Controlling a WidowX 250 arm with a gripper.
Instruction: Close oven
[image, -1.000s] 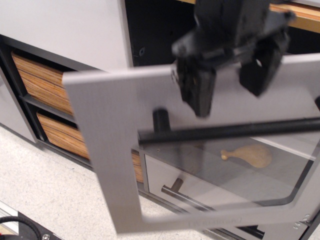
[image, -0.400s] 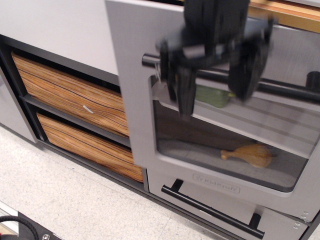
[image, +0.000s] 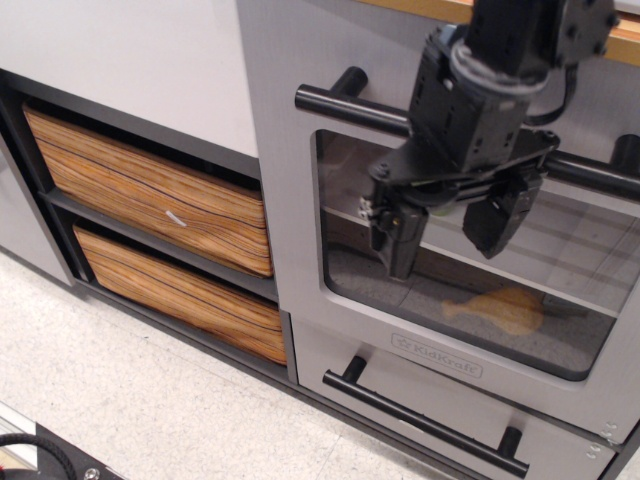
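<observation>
You see a pale speckled floor (image: 110, 400) along the near left, bare but for a bit of black cable (image: 35, 450) in the near left corner. Above it, on the left, a plain grey panel (image: 130, 60) runs across the far side. Under that panel sit two wood-grain drawers (image: 160, 240), one above the other, in a black frame.

Move right and you come to the oven (image: 290, 250). Its silver-grey door stands upright and looks flat against the front, so it looks shut. The thick black bar handle (image: 350, 108) sticks out near the top of the door. Through the clear window you can see a grey shelf and a tan toy drumstick (image: 505, 310) lying on the oven floor. Below the window is the "KidKraft" label (image: 437, 356), and under that a small grey drawer with a thin black handle (image: 425, 420).

The end effector (image: 450, 230) hangs in front of the window, just below the bar handle. Its two black fingers (image: 398, 235) point down, spread apart, with nothing between them. The floor on the left gives you the most open room to move.
</observation>
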